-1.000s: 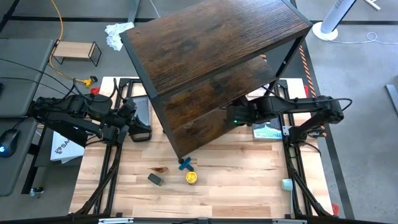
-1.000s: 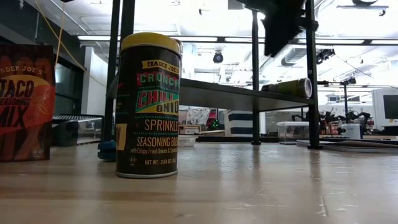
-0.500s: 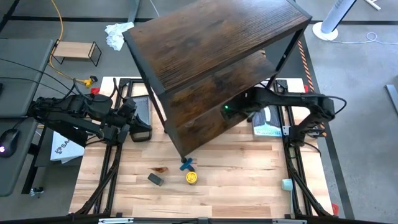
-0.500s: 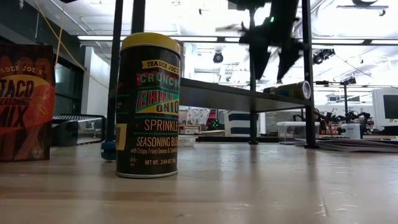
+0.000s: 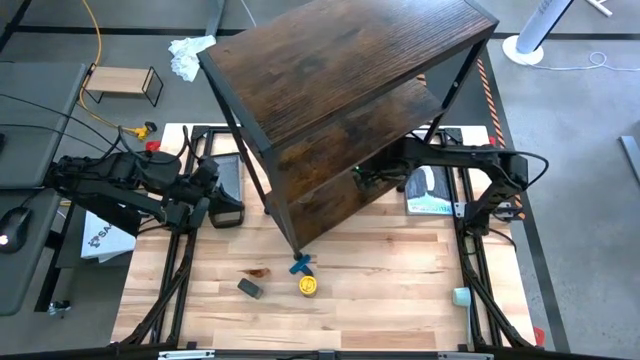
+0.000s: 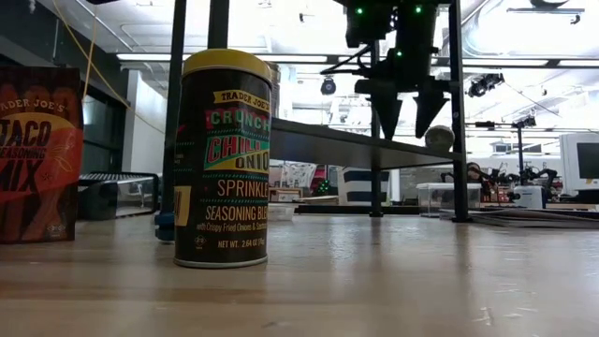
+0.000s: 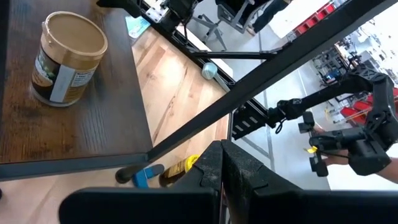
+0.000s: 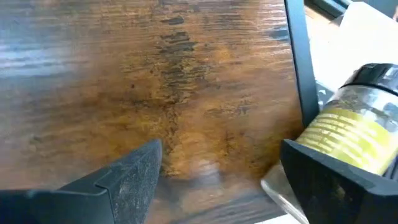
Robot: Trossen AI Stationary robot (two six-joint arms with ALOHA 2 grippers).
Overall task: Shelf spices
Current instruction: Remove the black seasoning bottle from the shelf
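Note:
The shelf (image 5: pixel 340 90) stands at the table's far middle. My right gripper (image 8: pixel 217 171) reaches under its top board and hangs open over a lower board (image 6: pixel 356 148). A black-lidded jar (image 8: pixel 356 129) lies on its side on that board, just beyond one finger and next to a frame post. A tan-lidded jar (image 7: pixel 65 59) stands upright on a shelf board. On the table in front are a yellow-lidded jar (image 5: pixel 308 285), a dark grey box (image 5: pixel 249 288) and a reddish-brown packet (image 5: pixel 258 271). My left gripper (image 7: pixel 222 171) waits shut at the table's left, holding nothing.
A blue T-shaped piece (image 5: pixel 299 265) lies by the shelf's near leg. A small light-wood rack (image 5: pixel 122 83) and crumpled paper (image 5: pixel 188 52) sit off the table at the far left. There is open tabletop near the front edge (image 5: pixel 400 300).
My right gripper has gone down and in under the shelf's top board, and has opened wide. The black-lidded jar on the lower board has turned where it lies and now shows its end in the low view.

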